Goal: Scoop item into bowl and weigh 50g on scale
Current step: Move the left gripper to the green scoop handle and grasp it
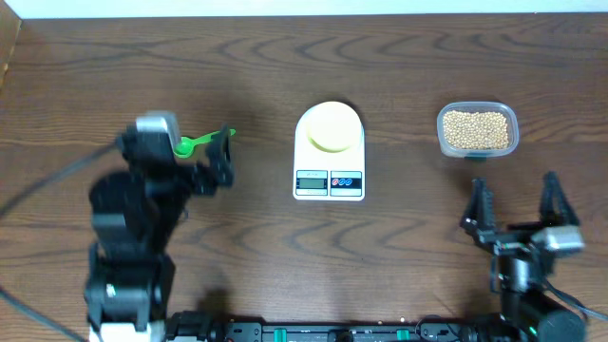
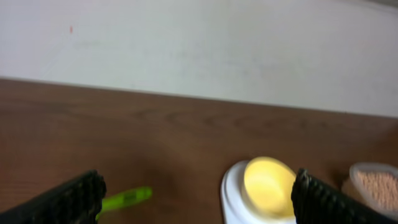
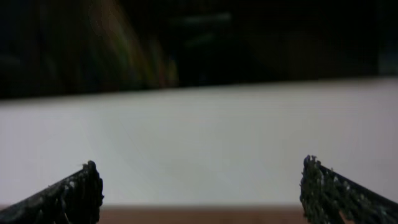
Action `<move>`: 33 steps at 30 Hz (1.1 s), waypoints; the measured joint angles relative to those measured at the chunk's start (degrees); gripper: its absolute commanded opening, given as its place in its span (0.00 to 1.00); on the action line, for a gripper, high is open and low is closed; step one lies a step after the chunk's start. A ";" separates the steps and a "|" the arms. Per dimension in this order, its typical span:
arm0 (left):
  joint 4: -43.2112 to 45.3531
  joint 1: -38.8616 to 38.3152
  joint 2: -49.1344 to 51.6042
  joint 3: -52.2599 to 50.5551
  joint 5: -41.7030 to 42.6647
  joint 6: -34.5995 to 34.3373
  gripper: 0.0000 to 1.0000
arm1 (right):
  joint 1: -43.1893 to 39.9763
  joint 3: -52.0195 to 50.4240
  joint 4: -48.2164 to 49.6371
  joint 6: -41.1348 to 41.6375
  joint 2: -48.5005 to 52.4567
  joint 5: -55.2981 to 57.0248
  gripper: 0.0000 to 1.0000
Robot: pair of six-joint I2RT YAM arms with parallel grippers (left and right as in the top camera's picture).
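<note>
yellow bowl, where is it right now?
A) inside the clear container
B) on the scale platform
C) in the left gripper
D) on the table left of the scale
B: the overhead view shows the bowl sitting on the platform of the scale, behind its display. The clear container holding the beans stands apart to the right.

No readable text anywhere. The scale point(image 1: 329, 152) has a small display point(image 1: 312, 180) and two buttons point(image 1: 346, 180), but digits and markings are too small to make out.
</note>
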 measured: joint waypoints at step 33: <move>-24.41 0.35 18.43 14.49 5.88 1.86 0.98 | 0.00 63.56 -45.24 5.86 76.94 -41.46 0.99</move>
